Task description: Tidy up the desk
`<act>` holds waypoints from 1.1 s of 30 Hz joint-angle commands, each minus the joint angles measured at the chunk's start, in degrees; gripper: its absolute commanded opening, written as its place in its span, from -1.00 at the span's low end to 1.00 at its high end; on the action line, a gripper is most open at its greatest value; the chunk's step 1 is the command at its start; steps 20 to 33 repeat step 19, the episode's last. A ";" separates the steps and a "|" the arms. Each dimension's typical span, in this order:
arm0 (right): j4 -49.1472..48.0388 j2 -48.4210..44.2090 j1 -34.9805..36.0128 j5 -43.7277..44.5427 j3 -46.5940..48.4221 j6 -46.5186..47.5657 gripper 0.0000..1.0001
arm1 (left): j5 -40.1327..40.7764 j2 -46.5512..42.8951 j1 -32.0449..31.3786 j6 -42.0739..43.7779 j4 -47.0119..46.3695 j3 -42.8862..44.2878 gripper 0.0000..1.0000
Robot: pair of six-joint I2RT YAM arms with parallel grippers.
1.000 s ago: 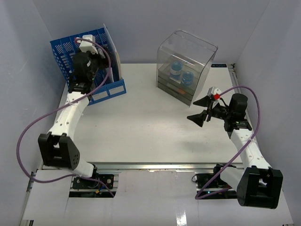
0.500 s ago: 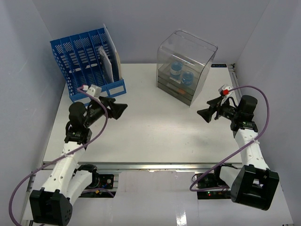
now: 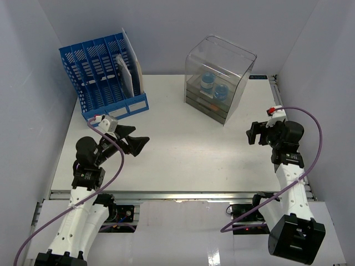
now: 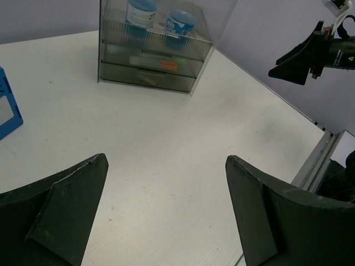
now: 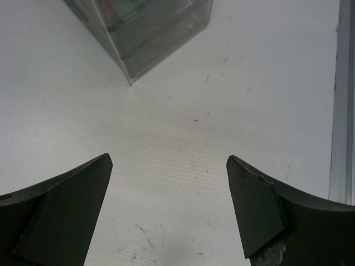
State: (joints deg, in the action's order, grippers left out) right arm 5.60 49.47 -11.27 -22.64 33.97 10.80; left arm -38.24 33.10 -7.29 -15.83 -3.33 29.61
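Observation:
The desk (image 3: 183, 147) is a wide white tabletop with an aluminium rail (image 3: 183, 195) along its front edge. My left gripper (image 3: 138, 137) hovers over the desk's near-left part, pointing right, open and empty; its wrist view shows only bare desk (image 4: 166, 111) between the fingers (image 4: 166, 159). At the right side my right gripper (image 3: 250, 134) is also open and empty, above bare desk (image 5: 183, 133) in its own view (image 5: 169, 158). The left wrist view catches the right gripper (image 4: 299, 52) at top right.
A blue slotted file rack (image 3: 102, 72) holding upright papers (image 3: 128, 75) stands at the back left. At the back right is a clear plastic drawer box (image 3: 219, 77) (image 4: 155, 44) (image 5: 144, 27) with two blue-lidded jars (image 3: 213, 86) inside. Grey walls enclose the desk.
The left arm pulled back from the file rack to the near left of the desk. The right arm drew back toward the right edge. Both grippers stay open and empty.

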 commanded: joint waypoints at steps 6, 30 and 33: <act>-1.83 -1.58 -2.54 8.92 0.22 -5.13 0.80 | 3.79 -1.16 -0.01 1.84 2.69 -0.07 0.96; -0.50 -5.92 -9.97 1.01 -0.55 -3.63 0.80 | 4.86 -1.37 -0.01 2.03 2.89 -0.25 0.96; -0.50 -5.92 -9.97 1.01 -0.55 -3.63 0.80 | 4.86 -1.37 -0.01 2.03 2.89 -0.25 0.96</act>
